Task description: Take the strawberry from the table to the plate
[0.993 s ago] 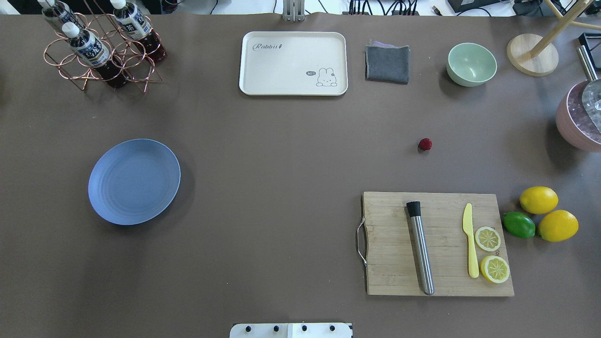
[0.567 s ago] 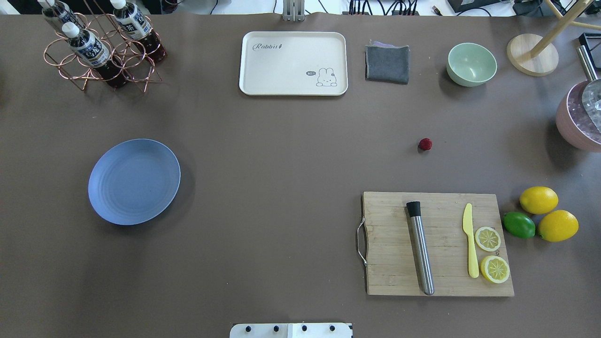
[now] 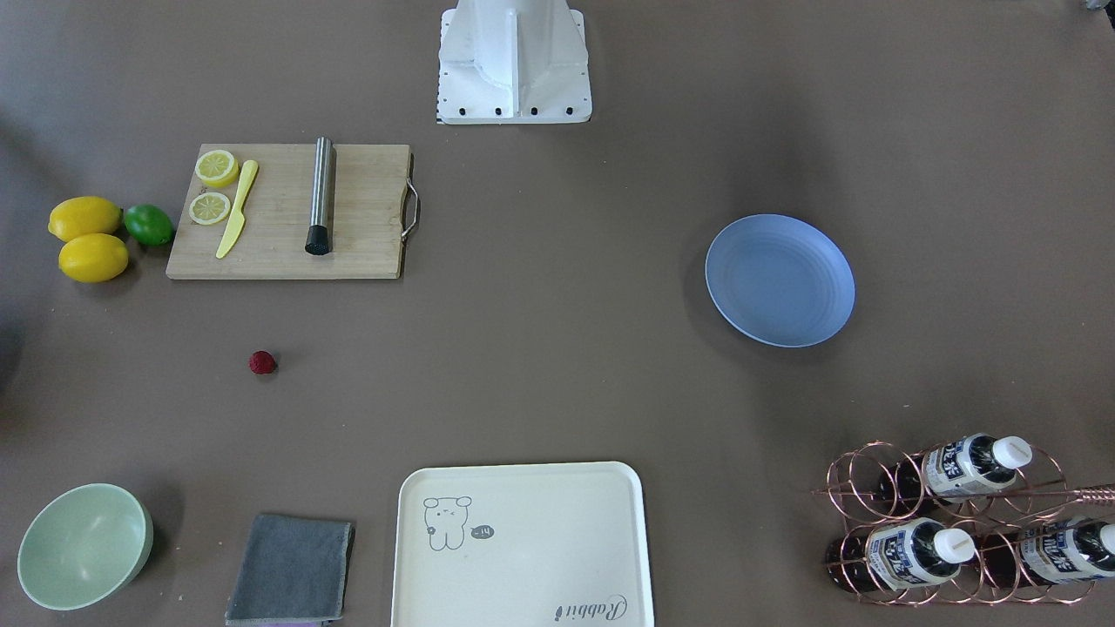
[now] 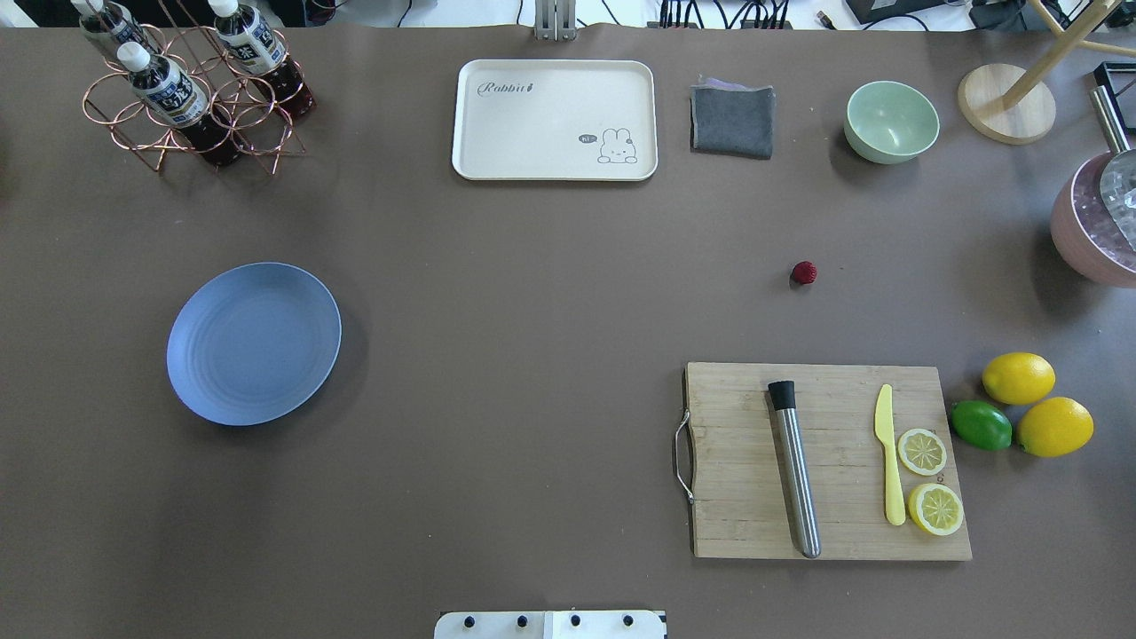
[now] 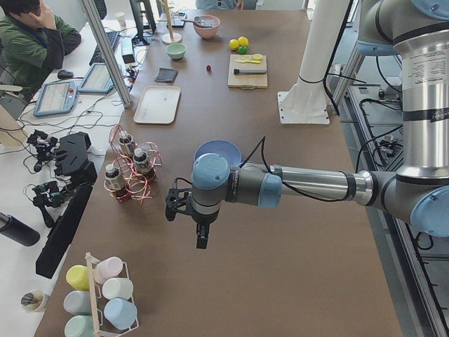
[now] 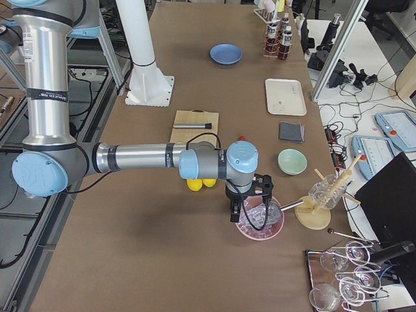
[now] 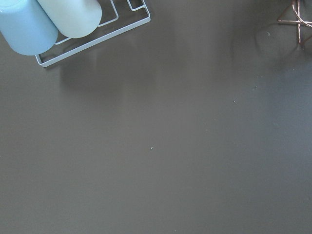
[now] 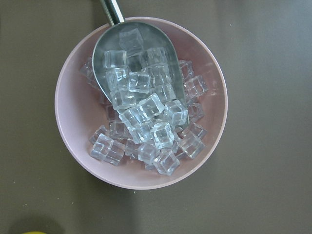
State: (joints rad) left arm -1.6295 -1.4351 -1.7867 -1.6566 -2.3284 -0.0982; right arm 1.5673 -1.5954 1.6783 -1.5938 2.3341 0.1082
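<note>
**Item: small dark-red, bumpy strawberry** (image 4: 804,272). Lies alone on the matte grey-brown table (image 4: 532,293), on the robot's right half. It sits on bare covering just beyond the far edge of the wooden cutting board (image 4: 825,461), touching nothing.

**Destination: round, shallow blue plate** (image 4: 254,343). On the robot's left half, well apart from the berry. Holds nothing.

**Neighbouring stock.**
- On the board: a steel muddler with a black tip (image 4: 794,466), a yellow plastic knife (image 4: 887,453) and two lemon slices (image 4: 928,479).
- Beside the board: two whole yellow lemons (image 4: 1036,404) and a green lime (image 4: 981,425).
- Along the far edge: a pale green bowl (image 4: 891,122), a folded grey cloth (image 4: 732,120) and a cream rectangular tray with a rabbit print (image 4: 555,120).

**Right gripper** (image 6: 235,211). Seen only from the side camera, hanging over a pink bowl (image 8: 73,122) of clear ice cubes with a metal scoop. This is near the table's right end, away from the berry. Whether its jaws are apart or together cannot be told.

**Left gripper** (image 5: 201,242). Also seen only from the side, hanging over bare table beyond the plate, toward the left end. Its jaw state cannot be told either.

**Progress, as judged.** Nothing of the task is done yet. The approach, the grasp, the carry across the table and the release onto the plate are all left. The right arm looks the nearer candidate for the pick.
</note>
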